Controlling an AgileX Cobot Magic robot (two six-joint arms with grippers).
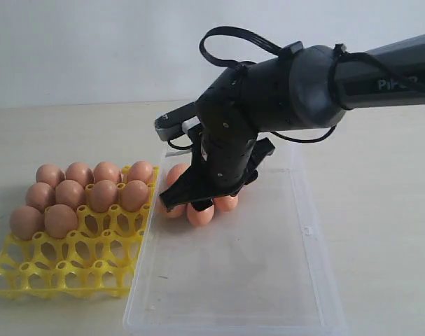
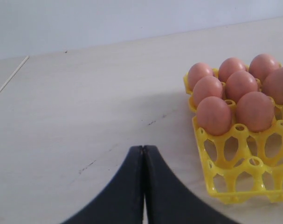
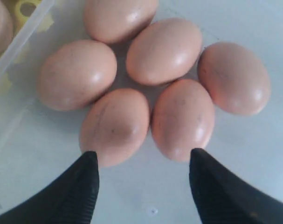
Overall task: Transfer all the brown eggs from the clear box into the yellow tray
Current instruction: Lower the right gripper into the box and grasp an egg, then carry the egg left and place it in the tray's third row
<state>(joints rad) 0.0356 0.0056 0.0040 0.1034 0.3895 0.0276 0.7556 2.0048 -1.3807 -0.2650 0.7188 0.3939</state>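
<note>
The yellow tray (image 1: 65, 269) lies on the left and holds several brown eggs (image 1: 86, 192) in its far cups; its near cups are bare. The clear box (image 1: 233, 280) lies beside it. A cluster of brown eggs (image 3: 164, 51) rests in the box's far left part. My right gripper (image 3: 143, 156) hangs open just above that cluster (image 1: 200, 213), with nothing between its fingers and two eggs (image 3: 114, 126) right ahead of the tips. My left gripper (image 2: 143, 148) is shut and empty above bare table, beside the tray (image 2: 234, 182) and its eggs (image 2: 234, 88); the exterior view does not show it.
The right arm (image 1: 303, 84) reaches in from the upper right and hides part of the egg cluster. The box wall (image 3: 20, 44) runs close beside the eggs, next to the tray. A pale tabletop (image 1: 380, 210) surrounds both containers.
</note>
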